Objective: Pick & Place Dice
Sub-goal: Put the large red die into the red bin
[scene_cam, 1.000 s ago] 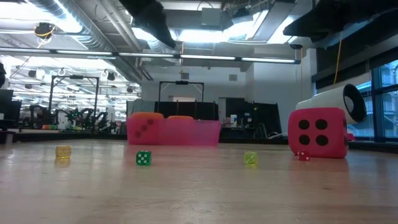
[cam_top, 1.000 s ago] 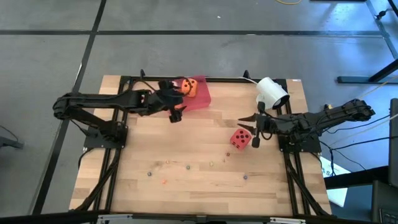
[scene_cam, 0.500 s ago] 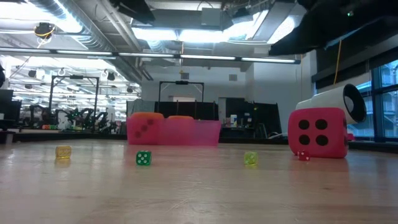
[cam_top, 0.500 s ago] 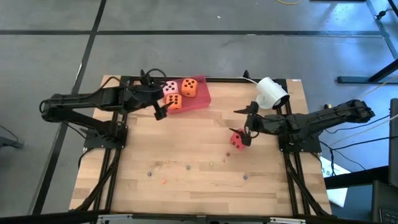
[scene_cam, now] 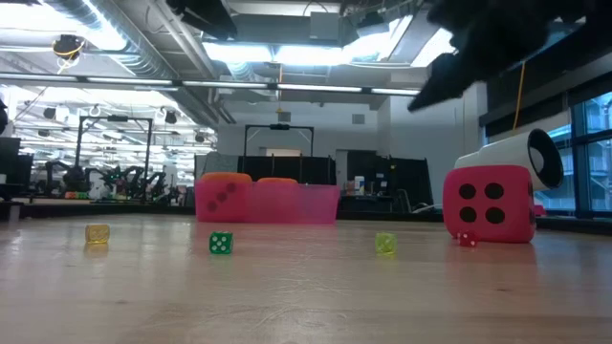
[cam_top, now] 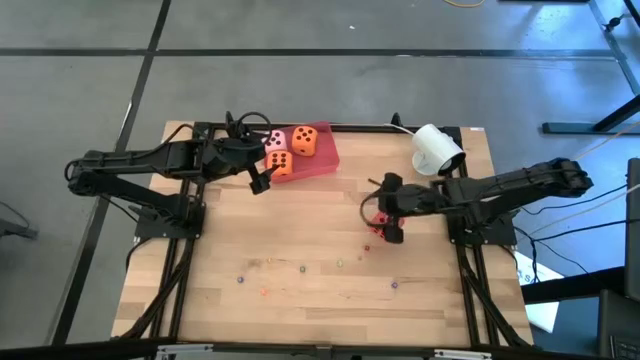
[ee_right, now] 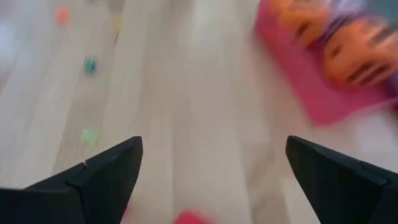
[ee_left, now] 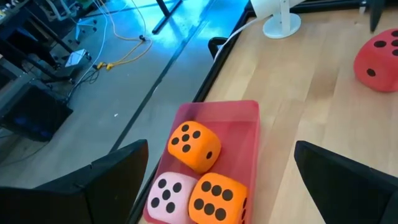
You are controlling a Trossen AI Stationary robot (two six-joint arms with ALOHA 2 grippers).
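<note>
The flat red tray lies at the table's far edge and holds a pink die and two orange dice. My left gripper stands open just left of the tray, raised above the table, touching nothing. The red die rests on the table at the right, four pips facing the low view. My right gripper hangs open above it, tipped downward, and hides most of it from above. The right wrist view is blurred and shows only a red sliver between the open fingers.
A white camera-like cylinder stands at the far right, just behind the red die. Tiny coloured dice lie scattered across the table's near half, among them a green one and yellow ones. Black frame rails run along both sides.
My left gripper has drawn back from over the tray toward the table's left edge and risen a little, uncovering all three dice in it. My right gripper has moved toward the table's left and tipped downward until it hangs over the red die, which has stayed put.
</note>
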